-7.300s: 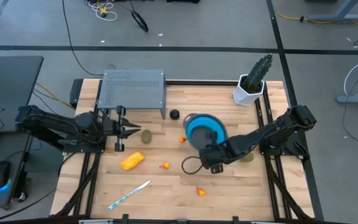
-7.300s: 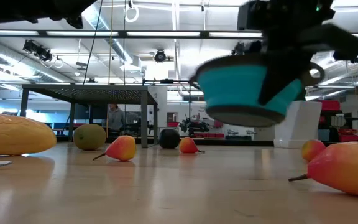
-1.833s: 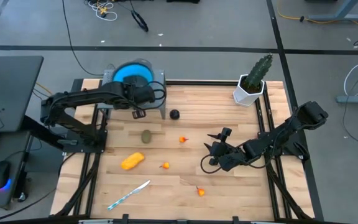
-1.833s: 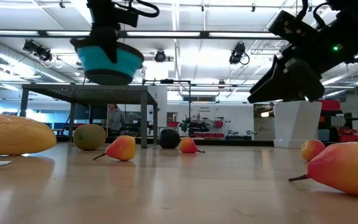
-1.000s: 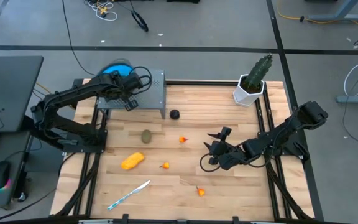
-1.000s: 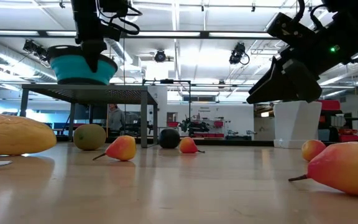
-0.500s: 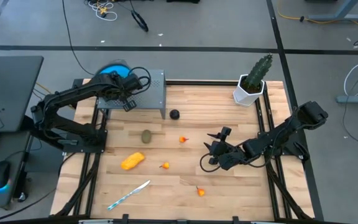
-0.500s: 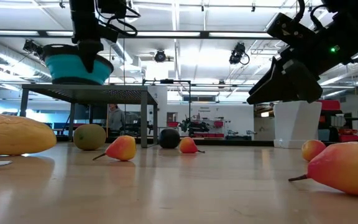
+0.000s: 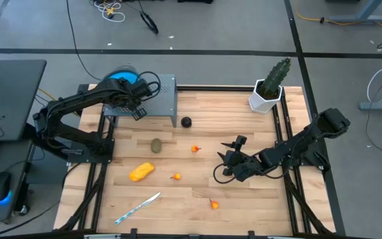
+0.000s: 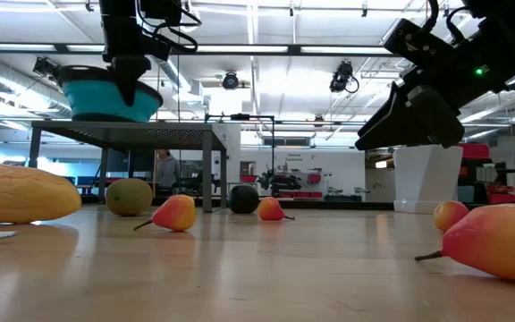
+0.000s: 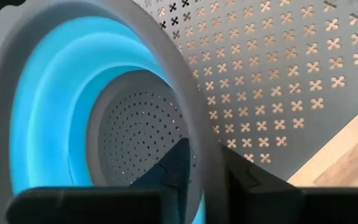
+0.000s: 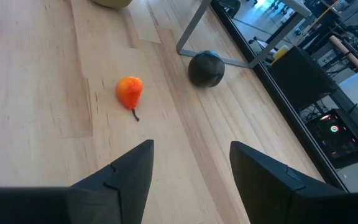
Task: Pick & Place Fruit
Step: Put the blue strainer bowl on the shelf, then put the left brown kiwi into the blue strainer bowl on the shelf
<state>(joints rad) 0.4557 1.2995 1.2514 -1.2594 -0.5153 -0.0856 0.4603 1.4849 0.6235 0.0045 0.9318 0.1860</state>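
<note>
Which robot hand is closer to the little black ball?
The right gripper is slightly closer, hovering off to one side of the black ball. The left gripper is at the blue bowl on the grey shelf.

Both arms are dark, nearly black, built of slim jointed links on black frame mounts. A looped black cable runs along the left tool [image 9: 138,101] and another by the right tool [image 9: 225,167]. Each tool's fingers [image 12: 126,171] are matte black, angular wedges. A green light glows on the right arm's housing.
</note>
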